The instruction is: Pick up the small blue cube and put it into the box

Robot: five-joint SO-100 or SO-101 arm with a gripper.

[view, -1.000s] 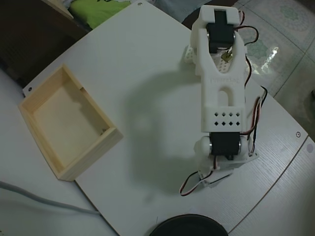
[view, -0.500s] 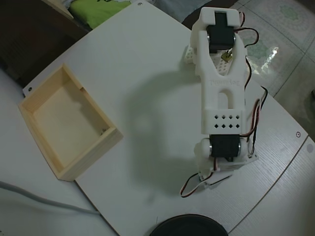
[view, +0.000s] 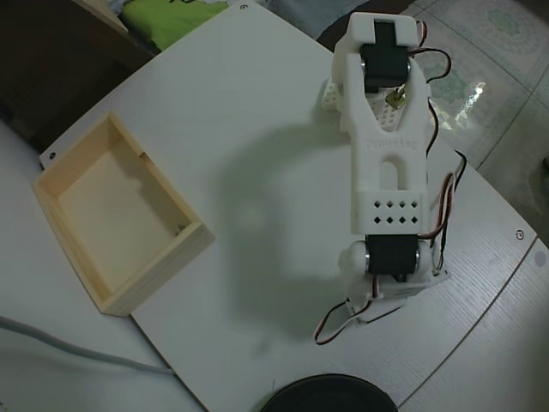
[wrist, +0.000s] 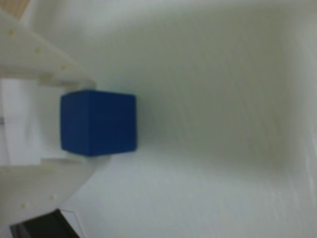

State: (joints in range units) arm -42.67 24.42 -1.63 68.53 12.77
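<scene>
In the wrist view the small blue cube lies on the white table between my two white fingers, one above it and one below it. Both fingers meet the cube's sides, so my gripper is shut on it. In the overhead view the white arm is folded over the table's right part and hides both gripper and cube. The box, pale wood with nothing in it, sits at the table's left edge, far from the arm.
A small white perforated block pokes out beside the arm's top. A black round object sits at the bottom edge, a grey cable at lower left and a green item at the top. Bare white table lies between arm and box.
The arm's upper link has sunk a little toward the bottom of the overhead view. The box has not moved.
</scene>
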